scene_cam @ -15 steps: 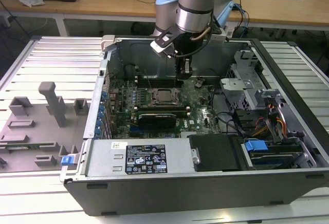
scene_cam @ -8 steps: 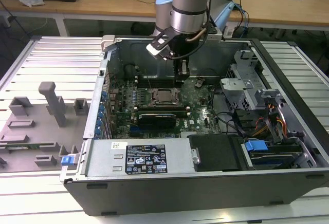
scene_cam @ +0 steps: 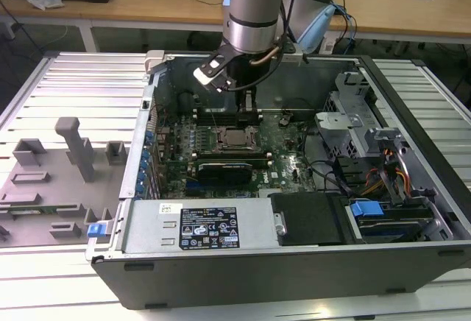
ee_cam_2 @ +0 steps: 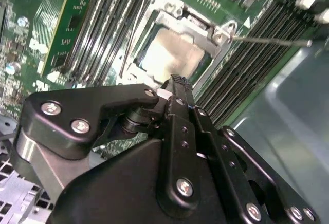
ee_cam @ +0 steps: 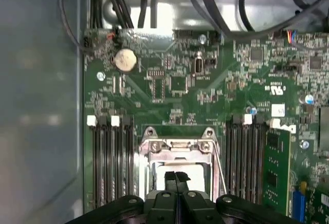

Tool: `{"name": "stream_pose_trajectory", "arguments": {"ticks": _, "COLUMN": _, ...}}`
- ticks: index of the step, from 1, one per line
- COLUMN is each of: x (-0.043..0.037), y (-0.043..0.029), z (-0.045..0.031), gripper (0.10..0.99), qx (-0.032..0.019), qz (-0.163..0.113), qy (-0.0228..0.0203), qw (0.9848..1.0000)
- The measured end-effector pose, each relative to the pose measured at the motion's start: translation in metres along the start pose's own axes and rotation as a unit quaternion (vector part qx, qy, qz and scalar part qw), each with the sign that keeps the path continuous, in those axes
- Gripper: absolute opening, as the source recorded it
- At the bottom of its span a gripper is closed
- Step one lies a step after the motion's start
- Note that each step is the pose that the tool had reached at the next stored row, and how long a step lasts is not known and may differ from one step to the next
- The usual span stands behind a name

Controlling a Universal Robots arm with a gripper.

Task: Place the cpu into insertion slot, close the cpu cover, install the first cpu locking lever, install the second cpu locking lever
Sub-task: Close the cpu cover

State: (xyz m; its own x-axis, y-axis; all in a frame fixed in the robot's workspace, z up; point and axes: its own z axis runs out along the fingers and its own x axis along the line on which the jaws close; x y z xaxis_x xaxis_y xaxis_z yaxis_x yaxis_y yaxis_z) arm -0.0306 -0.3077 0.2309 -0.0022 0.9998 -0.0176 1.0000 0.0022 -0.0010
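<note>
Now | gripper [ee_cam: 176, 178] closed, empty, over cpu [ee_cam: 198, 174] | second wrist view: lever [ee_cam_2: 272, 41] jutting beside cpu cover [ee_cam_2: 193, 24]

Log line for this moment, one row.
gripper shut, poised over cpu | cpu seated | cpu cover down around it

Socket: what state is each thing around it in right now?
cpu: seated in the socket.
cover: down over the cpu.
lever: sticking out from the socket, seemingly unlatched.
pincer: shut, empty, over the cpu.
</note>
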Motion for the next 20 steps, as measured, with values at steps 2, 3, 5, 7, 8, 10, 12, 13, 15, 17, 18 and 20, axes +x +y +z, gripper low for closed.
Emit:
{"name": "stream_pose_trajectory", "arguments": {"ticks": 2, "x": -0.0025, "y": -0.0033, "z": 0.0012, "gripper": 0.106, "qx": 0.0, "qz": 0.0, "qy": 0.0035, "qw": 1.0}}
{"name": "stream_pose_trajectory", "arguments": {"ticks": 3, "x": -0.004, "y": -0.005, "z": 0.0019, "gripper": 0.106, "qx": 0.0, "qz": 0.0, "qy": 0.006, "qw": 1.0}}
{"name": "stream_pose_trajectory", "arguments": {"ticks": 5, "x": -0.0064, "y": -0.0067, "z": 0.0027, "gripper": 0.106, "qx": 0.0, "qz": 0.0, "qy": 0.0091, "qw": 1.0}}
{"name": "stream_pose_trajectory", "arguments": {"ticks": 7, "x": -0.0096, "y": -0.0088, "z": 0.004, "gripper": 0.106, "qx": 0.0, "qz": 0.0, "qy": 0.0126, "qw": 0.9999}}
{"name": "stream_pose_trajectory", "arguments": {"ticks": 8, "x": -0.0111, "y": -0.0095, "z": 0.005, "gripper": 0.106, "qx": 0.0, "qz": 0.0, "qy": 0.0141, "qw": 0.9999}}
{"name": "stream_pose_trajectory", "arguments": {"ticks": 10, "x": -0.0129, "y": -0.0103, "z": 0.0065, "gripper": 0.106, "qx": -0.0001, "qz": 0.0, "qy": 0.016, "qw": 0.9999}}
{"name": "stream_pose_trajectory", "arguments": {"ticks": 12, "x": -0.0135, "y": -0.0108, "z": 0.0071, "gripper": 0.106, "qx": 0.0, "qz": 0.0, "qy": 0.0171, "qw": 0.9999}}
{"name": "stream_pose_trajectory", "arguments": {"ticks": 13, "x": -0.0135, "y": -0.0108, "z": 0.0072, "gripper": 0.106, "qx": 0.0, "qz": 0.0, "qy": 0.0171, "qw": 0.9999}}
{"name": "stream_pose_trajectory", "arguments": {"ticks": 15, "x": -0.0135, "y": -0.0108, "z": 0.0073, "gripper": 0.106, "qx": 0.0, "qz": -0.003, "qy": 0.0171, "qw": 0.9998}}
{"name": "stream_pose_trajectory", "arguments": {"ticks": 17, "x": -0.0135, "y": -0.0108, "z": 0.0073, "gripper": 0.106, "qx": -0.0001, "qz": -0.026, "qy": 0.0171, "qw": 0.9995}}
{"name": "stream_pose_trajectory", "arguments": {"ticks": 18, "x": -0.0135, "y": -0.0108, "z": 0.0074, "gripper": 0.106, "qx": -0.0001, "qz": -0.036, "qy": 0.017, "qw": 0.9992}}
{"name": "stream_pose_trajectory", "arguments": {"ticks": 20, "x": -0.0135, "y": -0.0108, "z": 0.0075, "gripper": 0.106, "qx": 0.0, "qz": -0.073, "qy": 0.0164, "qw": 0.9972}}
